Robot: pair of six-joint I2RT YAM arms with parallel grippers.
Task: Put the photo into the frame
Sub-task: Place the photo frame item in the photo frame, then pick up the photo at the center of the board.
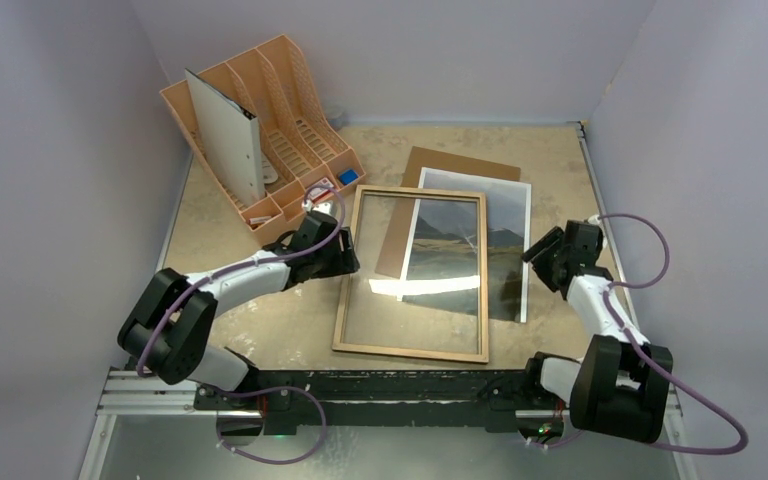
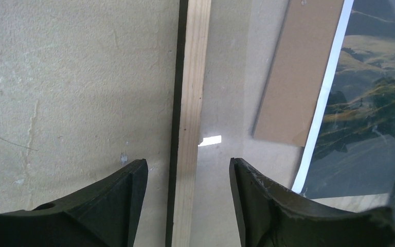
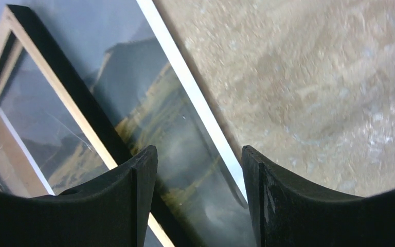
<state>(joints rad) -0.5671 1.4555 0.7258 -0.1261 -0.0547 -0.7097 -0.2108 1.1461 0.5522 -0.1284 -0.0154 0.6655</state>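
The frame (image 1: 345, 282) lies flat mid-table, light wood face up, glass pane inside. It overlaps the photo (image 1: 512, 215), a mountain print with a white border, which lies partly under the frame's right side. My left gripper (image 1: 348, 252) is open, its fingers either side of the frame's left rail (image 2: 191, 123); I cannot tell if they touch it. My right gripper (image 1: 537, 258) is open and empty, just above the photo's right edge (image 3: 185, 139). The frame's right rail (image 3: 56, 92) shows left of it.
A brown backing board (image 1: 430, 165) lies under the photo and frame at the back; it also shows in the left wrist view (image 2: 298, 77). An orange file organiser (image 1: 260, 130) holding a white binder stands at the back left. Walls close in on three sides.
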